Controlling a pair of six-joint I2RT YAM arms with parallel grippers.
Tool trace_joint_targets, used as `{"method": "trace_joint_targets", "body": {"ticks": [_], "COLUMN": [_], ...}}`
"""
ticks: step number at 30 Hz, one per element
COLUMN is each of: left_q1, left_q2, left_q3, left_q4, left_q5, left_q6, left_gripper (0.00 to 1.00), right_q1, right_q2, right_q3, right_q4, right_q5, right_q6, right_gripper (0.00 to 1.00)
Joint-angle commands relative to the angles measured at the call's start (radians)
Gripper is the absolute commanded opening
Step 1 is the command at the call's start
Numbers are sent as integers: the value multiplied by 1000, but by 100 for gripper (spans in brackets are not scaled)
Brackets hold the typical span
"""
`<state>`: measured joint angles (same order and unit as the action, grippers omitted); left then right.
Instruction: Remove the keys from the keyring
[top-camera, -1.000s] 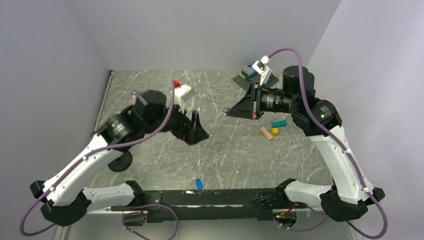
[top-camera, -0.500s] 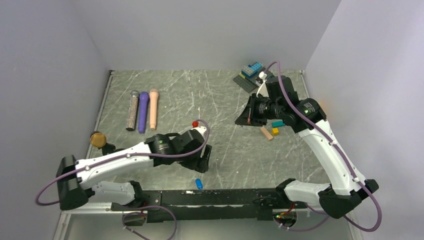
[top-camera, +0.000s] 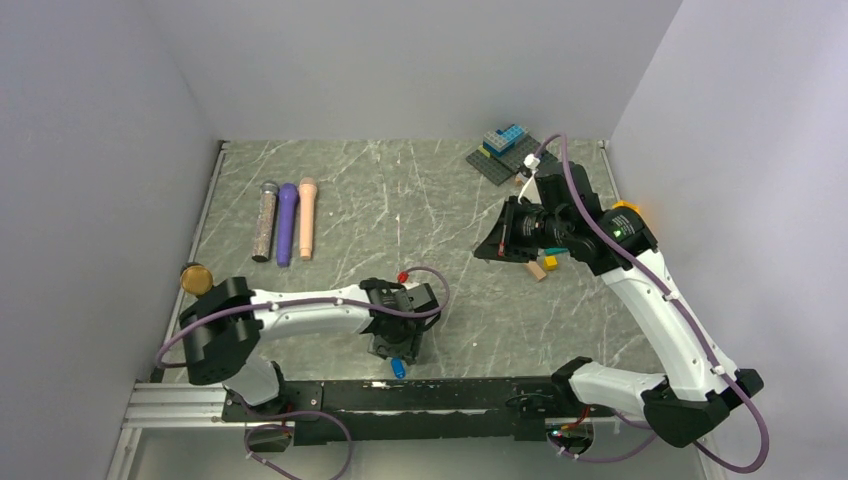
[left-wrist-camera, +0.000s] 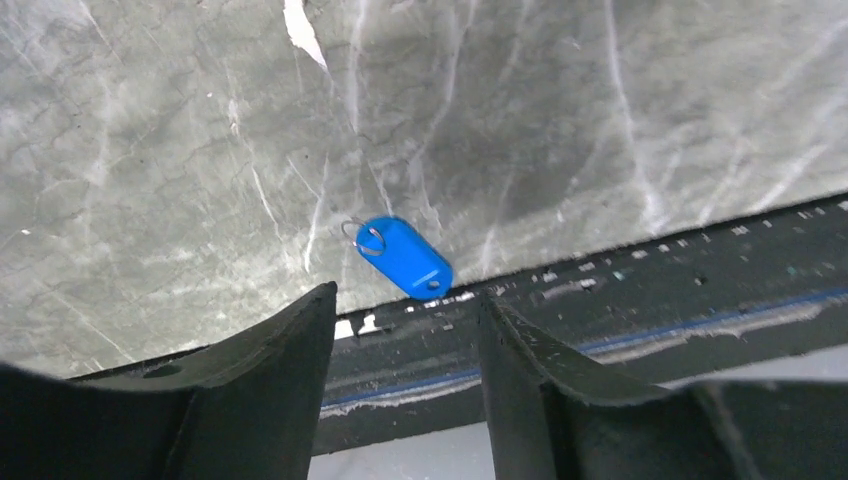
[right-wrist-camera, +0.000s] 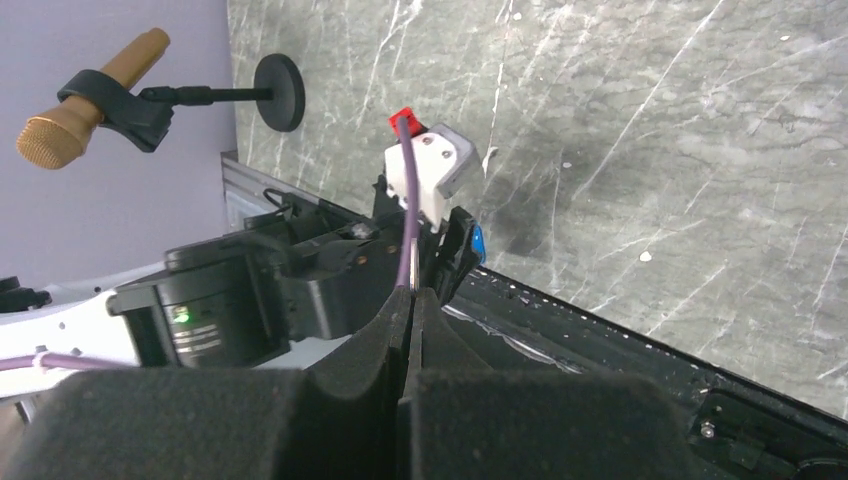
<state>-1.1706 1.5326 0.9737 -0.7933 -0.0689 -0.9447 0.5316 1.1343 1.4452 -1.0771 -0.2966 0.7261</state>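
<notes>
Top view looks down from behind; left wrist (close, downward) shares the keys (left-wrist-camera: 405, 257).

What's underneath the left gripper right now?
The blue key lies flat on the marble table below the open left gripper, with the silvery keyring at one end. In the top view the ring cannot be seen, likely covered by the gripper; only blue shows there.

Nope, nothing readable on my end. No text, numbers, brand marks or labels that I can make out in any of my three views. The closest candidate is the blue head of the keys (left-wrist-camera: 405, 257), lying just ahead of my left pincer (left-wrist-camera: 407, 298) in the wrist view, and its face looks plain blue with no lettering. Any markings on the arms are too small or blurred to tell.
</notes>
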Motion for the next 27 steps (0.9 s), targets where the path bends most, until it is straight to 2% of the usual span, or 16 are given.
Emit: {"method": "trace_joint_targets", "body": {"ticks": [1,10,16,19,23,27], "left_q1": [-4,-1,5,10,27,111], "left_q2": [64,127,160,169,158,103], "left_q3": [6,12,21,37,56,69], "left_q4": [-9,4,15,0,-16,-8], "left_q5": [-7,-30,-50,-76,-95,-79], "left_q6": [-42,-25,-8,10,43,114], "left_gripper": [55,41,18,1,0,0], "right_q1": [-4,-2,-3,-3,-2,-6], "right_q2": [-16,-30,-16,-9,-3,30], "right_q3": [32,39,61,52,16,9], "right_q4": [-33,-60,-78,-71,-36,-1], "right_q5": [-3,-6,-6,-14,-20,-41], "right_q6": [20,17,3,-1,-3,3], "right_gripper": [0,0,0,0,0,0]}}
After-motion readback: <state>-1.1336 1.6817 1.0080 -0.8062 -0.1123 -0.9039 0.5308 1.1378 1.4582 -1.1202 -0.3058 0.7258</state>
